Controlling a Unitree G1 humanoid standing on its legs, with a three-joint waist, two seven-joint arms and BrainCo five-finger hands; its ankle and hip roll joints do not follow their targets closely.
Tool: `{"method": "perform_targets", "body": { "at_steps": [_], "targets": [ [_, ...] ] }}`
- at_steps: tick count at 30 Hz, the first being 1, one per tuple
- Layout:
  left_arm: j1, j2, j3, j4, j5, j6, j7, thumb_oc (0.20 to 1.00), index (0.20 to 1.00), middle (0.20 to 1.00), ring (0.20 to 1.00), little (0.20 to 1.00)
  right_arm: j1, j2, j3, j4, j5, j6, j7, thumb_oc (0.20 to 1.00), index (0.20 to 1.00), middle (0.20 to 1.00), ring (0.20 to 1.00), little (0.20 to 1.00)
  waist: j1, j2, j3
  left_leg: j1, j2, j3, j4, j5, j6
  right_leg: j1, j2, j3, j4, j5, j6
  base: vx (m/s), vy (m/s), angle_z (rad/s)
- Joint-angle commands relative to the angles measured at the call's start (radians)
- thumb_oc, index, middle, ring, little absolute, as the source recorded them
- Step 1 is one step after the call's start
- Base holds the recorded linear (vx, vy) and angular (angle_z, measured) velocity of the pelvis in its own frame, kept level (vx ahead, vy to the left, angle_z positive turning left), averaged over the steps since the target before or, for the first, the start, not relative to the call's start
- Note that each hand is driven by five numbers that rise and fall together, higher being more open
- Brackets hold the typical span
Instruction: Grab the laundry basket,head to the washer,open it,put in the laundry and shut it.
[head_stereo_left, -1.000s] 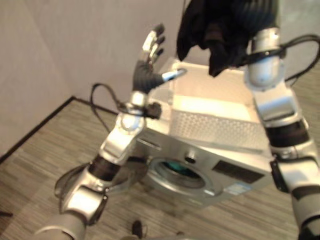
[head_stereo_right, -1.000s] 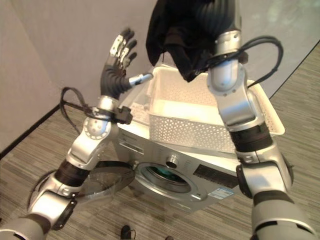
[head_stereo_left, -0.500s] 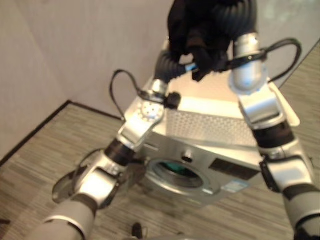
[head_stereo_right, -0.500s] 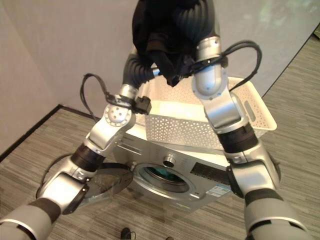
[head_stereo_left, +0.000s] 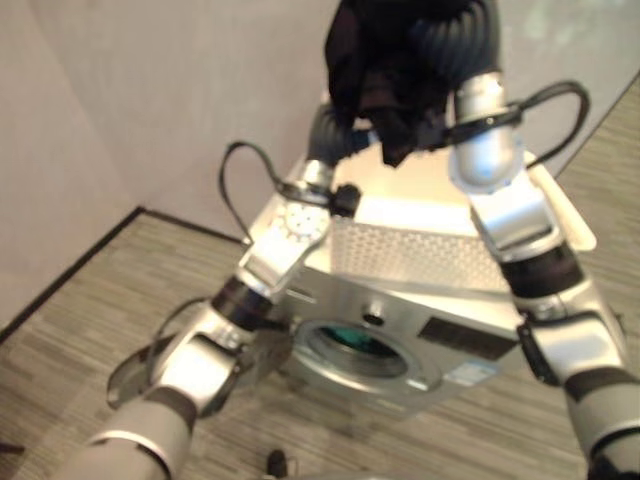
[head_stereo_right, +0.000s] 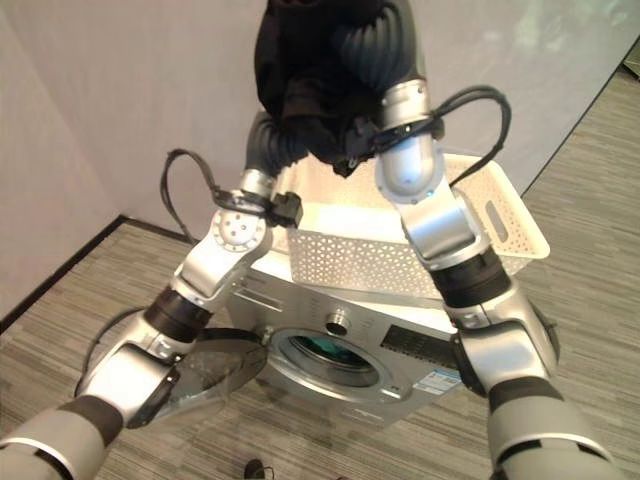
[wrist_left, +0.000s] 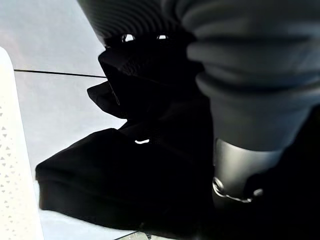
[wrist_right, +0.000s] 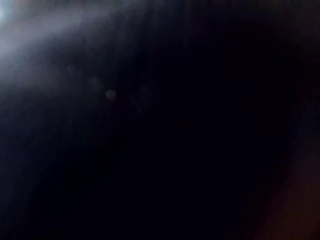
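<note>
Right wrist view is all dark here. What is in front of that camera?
Observer: A black garment, bunched around the right hand and raised high.
Operator: What is under it?
Observer: The white basket, standing on top of the washer.
Operator: Is the washer ready to load?
Observer: Its round door is swung open toward the robot's left.
Operator: And my other hand?
Observer: The left hand is up against the same garment.
</note>
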Motion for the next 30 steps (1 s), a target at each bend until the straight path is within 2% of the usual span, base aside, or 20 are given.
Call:
{"method": "perform_targets", "body": {
  "at_steps": [1, 12, 20, 30],
  "targets": [
    [-0.084, 0.012, -0.006, 0.027, -0.018, -0.067, -0.021, 1.000, 1.000, 1.000, 1.000, 1.000, -0.113, -0.042, -0.030, -0.046, 0.030, -0.054, -0.009, 0.200, 0.200, 0.200, 0.200, 0.200, 0.031, 0.000, -0.046, 0.106, 0.026, 0.017, 0.012, -0.188, -0.011, -0.019, 0.013, -0.018, 0.085, -0.041, 0.040, 0.00, 0.000, 0.00],
    [-0.074, 0.048, 0.001, 0.010, 0.027, -0.069, -0.025, 1.000, 1.000, 1.000, 1.000, 1.000, -0.090, -0.052, -0.041, -0.044, 0.007, -0.050, -0.003, 0.200, 0.200, 0.200, 0.200, 0.200, 0.027, 0.004, -0.045, 0.108, 0.024, 0.021, 0.012, -0.191, -0.010, -0.020, 0.012, -0.015, 0.088, -0.044, 0.042, 0.00, 0.000, 0.00],
    [-0.083, 0.002, -0.006, 0.038, -0.102, -0.100, -0.023, 1.000, 1.000, 1.000, 1.000, 1.000, -0.114, -0.019, -0.030, -0.028, 0.015, -0.047, -0.014, 0.200, 0.200, 0.200, 0.200, 0.200, 0.018, 0.007, -0.047, 0.113, 0.023, 0.026, 0.012, -0.193, -0.009, -0.017, 0.010, -0.013, 0.087, -0.042, 0.042, 0.00, 0.000, 0.00],
    [-0.088, -0.022, -0.015, 0.051, -0.175, -0.120, -0.033, 1.000, 1.000, 1.000, 1.000, 1.000, -0.113, 0.018, -0.008, -0.024, 0.067, -0.067, 0.000, 0.200, 0.200, 0.200, 0.200, 0.200, 0.010, 0.012, -0.048, 0.117, 0.023, 0.037, 0.012, -0.195, -0.008, -0.020, 0.005, -0.003, 0.089, -0.038, 0.043, 0.00, 0.003, -0.01]
  ]
}}
